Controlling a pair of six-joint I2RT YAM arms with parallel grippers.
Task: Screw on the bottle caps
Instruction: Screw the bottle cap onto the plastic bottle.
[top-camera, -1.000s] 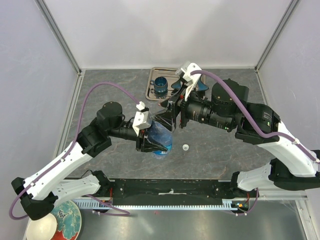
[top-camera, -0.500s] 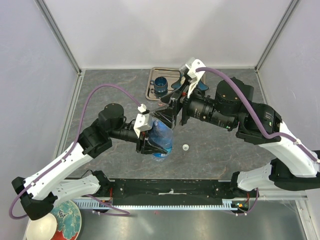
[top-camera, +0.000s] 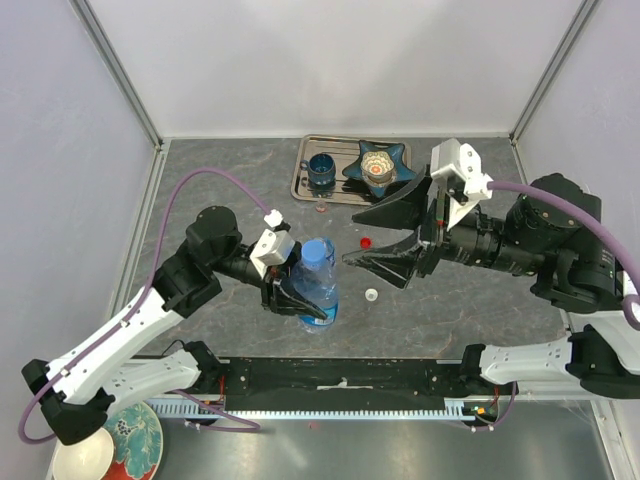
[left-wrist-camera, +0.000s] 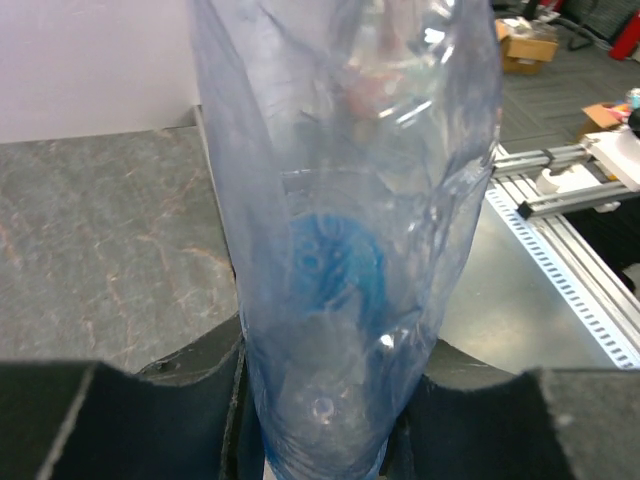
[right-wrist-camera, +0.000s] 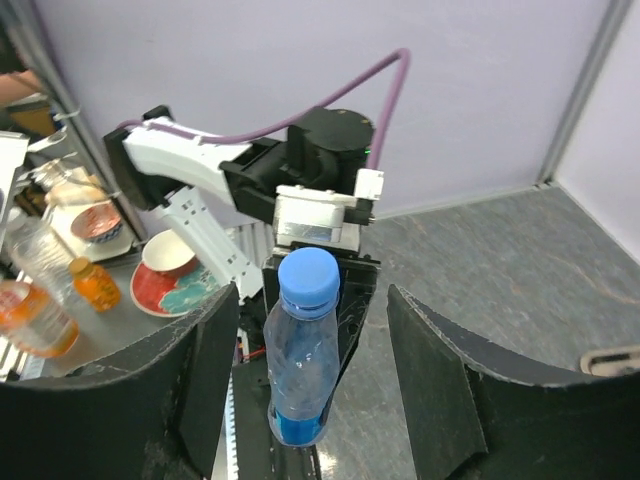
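Pulled back from the bottle (top-camera: 318, 282), my right gripper (top-camera: 352, 231) hangs wide open and empty. My left gripper (top-camera: 300, 303) clamps the bottle's body, blue cap (top-camera: 317, 250) on its neck.

In the left wrist view the bottle (left-wrist-camera: 340, 250) runs off the top edge, neck unseen. Overhead, it partly hides the left gripper (top-camera: 310, 300).

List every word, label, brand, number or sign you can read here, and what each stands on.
No text can be read in any view.
bottle: a round blue mark shows through the plastic, blurred, with no legible letters.
small orange bottle: label too small to read.
cardboard box: too small and blurred to read.
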